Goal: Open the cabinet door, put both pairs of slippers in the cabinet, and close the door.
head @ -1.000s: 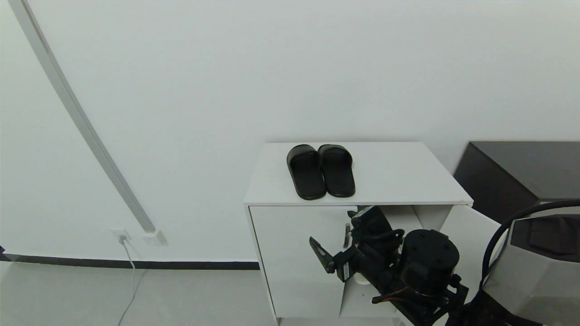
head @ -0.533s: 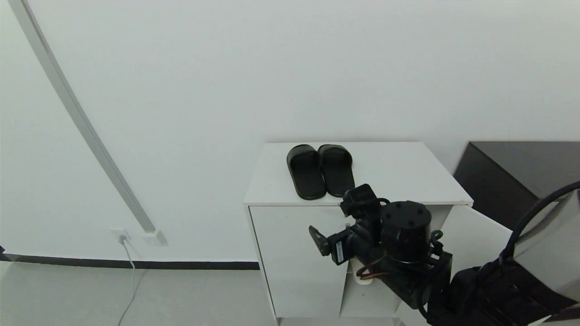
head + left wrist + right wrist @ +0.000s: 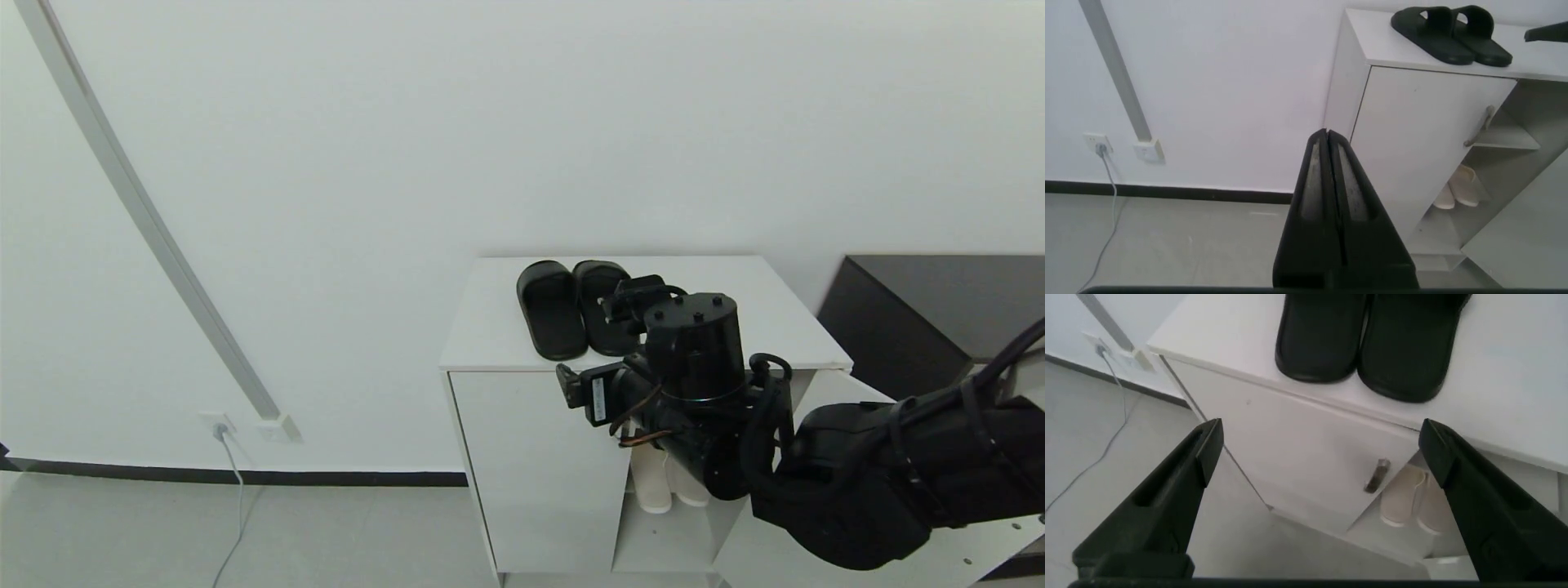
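A pair of black slippers (image 3: 575,310) lies on top of the white cabinet (image 3: 727,318). Its right door (image 3: 1531,233) stands open and its left door (image 3: 535,465) is shut. A pair of white slippers (image 3: 665,482) rests on a shelf inside. My right gripper (image 3: 625,304) is raised to the cabinet top, right by the nearer black slipper. In the right wrist view the right gripper (image 3: 1321,433) is open and empty, with the black slippers (image 3: 1372,331) ahead of it. My left gripper (image 3: 1327,163) is shut on nothing, low and well back from the cabinet front.
A dark piece of furniture (image 3: 939,302) stands to the cabinet's right. A wall socket with a cable (image 3: 219,426) and a slanted grey conduit (image 3: 139,204) are on the wall to the left. Open floor (image 3: 245,531) lies left of the cabinet.
My right arm has risen from in front of the open compartment up to the cabinet top, bringing its gripper next to the black slippers. The slippers have not moved.
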Available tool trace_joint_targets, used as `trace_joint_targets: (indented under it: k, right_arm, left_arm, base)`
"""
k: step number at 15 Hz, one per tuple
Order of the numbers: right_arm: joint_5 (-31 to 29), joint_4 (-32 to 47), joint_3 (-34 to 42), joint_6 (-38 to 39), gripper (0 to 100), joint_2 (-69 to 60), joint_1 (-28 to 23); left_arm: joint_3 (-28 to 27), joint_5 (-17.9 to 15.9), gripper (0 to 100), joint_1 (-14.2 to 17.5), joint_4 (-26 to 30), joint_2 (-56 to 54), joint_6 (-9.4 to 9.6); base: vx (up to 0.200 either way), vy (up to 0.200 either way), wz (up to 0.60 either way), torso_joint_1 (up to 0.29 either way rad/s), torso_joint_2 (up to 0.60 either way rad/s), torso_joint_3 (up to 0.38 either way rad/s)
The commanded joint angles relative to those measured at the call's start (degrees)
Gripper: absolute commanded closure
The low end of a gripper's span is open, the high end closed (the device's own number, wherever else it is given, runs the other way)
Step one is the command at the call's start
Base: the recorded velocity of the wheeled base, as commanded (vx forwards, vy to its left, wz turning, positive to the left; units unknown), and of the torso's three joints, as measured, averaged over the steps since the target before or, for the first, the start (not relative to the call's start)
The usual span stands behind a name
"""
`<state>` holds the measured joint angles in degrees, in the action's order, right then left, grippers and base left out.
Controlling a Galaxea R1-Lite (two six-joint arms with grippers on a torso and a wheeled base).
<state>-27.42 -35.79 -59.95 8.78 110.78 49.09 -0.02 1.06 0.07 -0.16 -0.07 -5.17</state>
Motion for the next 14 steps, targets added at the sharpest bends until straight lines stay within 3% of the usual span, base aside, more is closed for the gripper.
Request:
trace_joint_targets:
  k: [1,8,14]
  right_arm:
    - [-0.1,0.0,-0.3,0.0,0,0.1,0.1]
    - [-0.6,-0.7,-0.1,0.5,0,3.5,-0.1]
    - [-0.1,-4.6,-7.5,-2.8,0,10.2,-4.1]
  left_arm:
    - [0.0,0.1,100,0.0,0.0,0.1,-0.02]
    - [0.0,0.0,100,0.0,0.0,0.1,-0.02]
    - [0.0,0.0,100,0.0,-0.1,0.1,-0.19]
  base:
    - [0.200,0.000,0.00,0.002,0.00,0.002]
    - [0.200,0.000,0.00,0.004,0.00,0.000]
    - [0.000,0.000,0.00,0.000,0.00,0.000]
